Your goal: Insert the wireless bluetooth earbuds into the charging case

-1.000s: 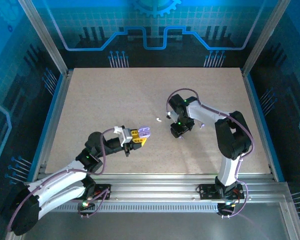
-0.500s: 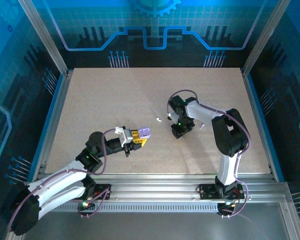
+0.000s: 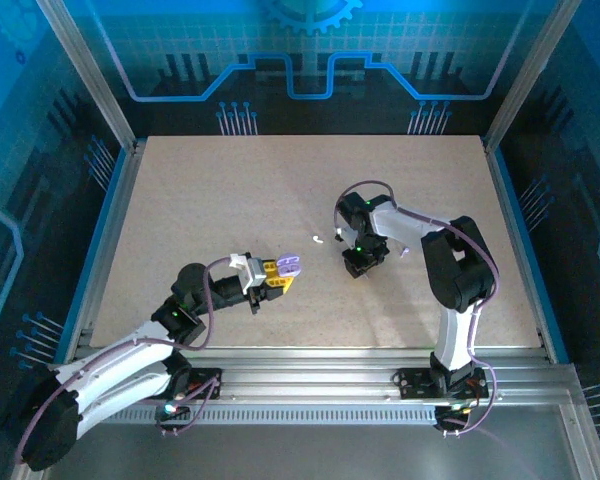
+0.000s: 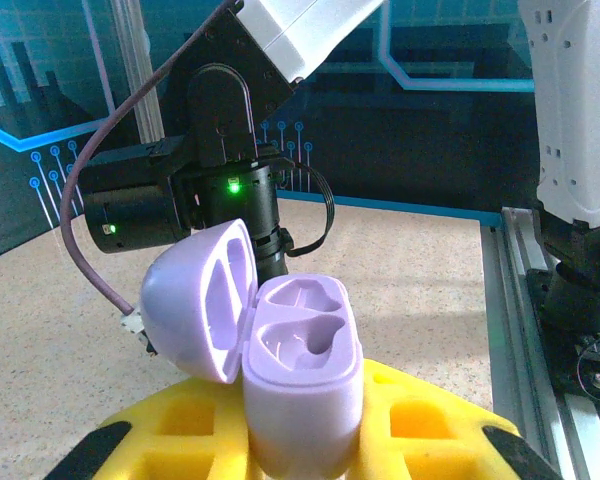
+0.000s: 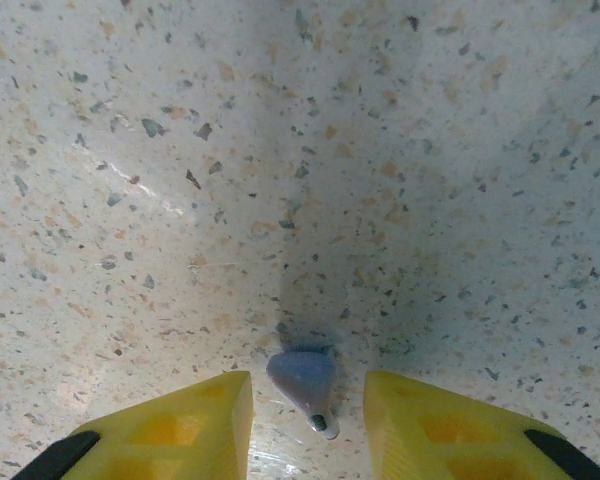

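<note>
Yellow right gripper [image 5: 307, 395]: down at the table [image 5: 380, 150], jaws apart, a gap showing on either side of what lies between them.
Earbud [image 5: 302, 376]: pale, lying on the table between those fingers, touching neither.
Second earbud [image 3: 317, 240]: lilac speck on the table, near the right gripper, to its right.
Left gripper [image 4: 302, 440]: yellow fingers pinching the case from both sides.
Case [image 4: 302, 380]: lilac, upright, lid [image 4: 195, 300] swung open, two wells showing.
</note>
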`<action>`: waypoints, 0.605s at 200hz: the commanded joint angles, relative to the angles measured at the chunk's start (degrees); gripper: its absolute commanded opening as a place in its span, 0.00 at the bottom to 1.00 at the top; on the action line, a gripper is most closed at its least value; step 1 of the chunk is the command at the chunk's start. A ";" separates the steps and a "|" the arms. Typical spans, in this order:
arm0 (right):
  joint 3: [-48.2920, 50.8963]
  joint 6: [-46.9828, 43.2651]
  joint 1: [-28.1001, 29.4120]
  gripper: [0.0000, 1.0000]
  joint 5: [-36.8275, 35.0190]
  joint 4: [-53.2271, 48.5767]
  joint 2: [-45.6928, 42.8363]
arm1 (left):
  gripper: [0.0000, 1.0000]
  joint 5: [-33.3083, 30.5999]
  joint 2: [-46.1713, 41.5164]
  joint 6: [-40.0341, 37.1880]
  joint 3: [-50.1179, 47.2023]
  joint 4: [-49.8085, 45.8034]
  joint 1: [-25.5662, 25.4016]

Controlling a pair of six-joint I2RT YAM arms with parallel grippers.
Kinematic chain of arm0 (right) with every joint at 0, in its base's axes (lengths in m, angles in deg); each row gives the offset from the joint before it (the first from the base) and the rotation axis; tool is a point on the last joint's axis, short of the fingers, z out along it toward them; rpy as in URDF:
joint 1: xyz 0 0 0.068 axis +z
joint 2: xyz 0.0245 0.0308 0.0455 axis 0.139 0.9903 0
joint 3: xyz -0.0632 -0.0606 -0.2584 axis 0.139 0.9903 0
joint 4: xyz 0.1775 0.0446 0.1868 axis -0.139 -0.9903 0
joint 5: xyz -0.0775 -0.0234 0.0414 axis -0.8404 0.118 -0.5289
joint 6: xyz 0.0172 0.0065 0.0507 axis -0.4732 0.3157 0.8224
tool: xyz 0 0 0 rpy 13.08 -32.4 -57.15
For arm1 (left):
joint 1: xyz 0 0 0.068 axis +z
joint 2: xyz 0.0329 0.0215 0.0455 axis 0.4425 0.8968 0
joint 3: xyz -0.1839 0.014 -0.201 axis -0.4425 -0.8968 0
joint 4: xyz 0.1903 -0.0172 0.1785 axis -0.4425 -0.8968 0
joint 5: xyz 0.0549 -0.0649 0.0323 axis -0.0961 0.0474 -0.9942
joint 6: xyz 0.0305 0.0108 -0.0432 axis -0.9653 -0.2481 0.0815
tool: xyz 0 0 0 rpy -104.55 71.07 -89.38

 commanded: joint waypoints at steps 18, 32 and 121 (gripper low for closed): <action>0.12 1.42 -0.50 0.35 -0.07 -1.12 1.11 | 0.12 -0.24 -0.13 -1.06 -0.42 0.44 0.34; 0.13 1.46 -0.40 0.37 -0.49 -1.12 1.58 | 0.12 -0.30 -0.11 -1.06 -0.47 0.43 0.30; -0.09 1.75 -0.13 0.32 -3.06 -0.69 2.83 | 0.12 -0.42 0.01 -1.35 -0.34 0.14 0.31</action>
